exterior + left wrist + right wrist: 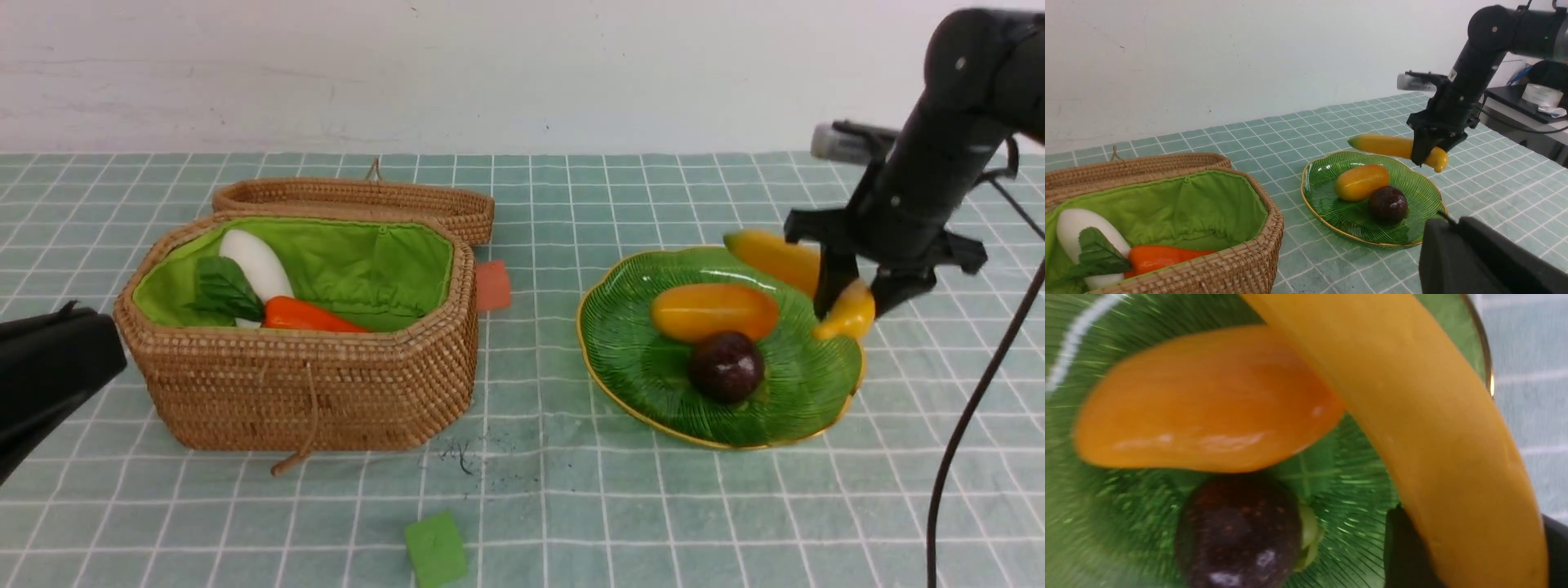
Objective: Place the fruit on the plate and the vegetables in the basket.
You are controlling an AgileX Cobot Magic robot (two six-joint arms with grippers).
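The right gripper (pixel 851 304) is clamped across the banana (pixel 775 257) close to its near end, holding it in the air over the far right edge of the plate (pixel 629 343); gripping near one end leaves most of its length free to swing in over the dish, likely so it can be laid beside the fruit already there. The orange fruit (pixel 713 311) lies across the middle of the plate and the mangosteen (pixel 727 367) sits just near of it, touching or almost so. Well to the left stands the basket (pixel 326 384), lid folded back, with the radish (pixel 255 263) and carrot (pixel 306 315) lying inside against its left end; no eggplant shows in any view. The left gripper (pixel 49 376) is held high at the near left, beside the basket, closed and empty. The left wrist view shows the banana clear of the rim, which the front view leaves uncertain. The right wrist view shows the banana passing above the orange fruit's end and the mangosteen's green cap, hidden from the front. Only the front view shows a green cube (pixel 435 549) and an orange block (pixel 493 286)
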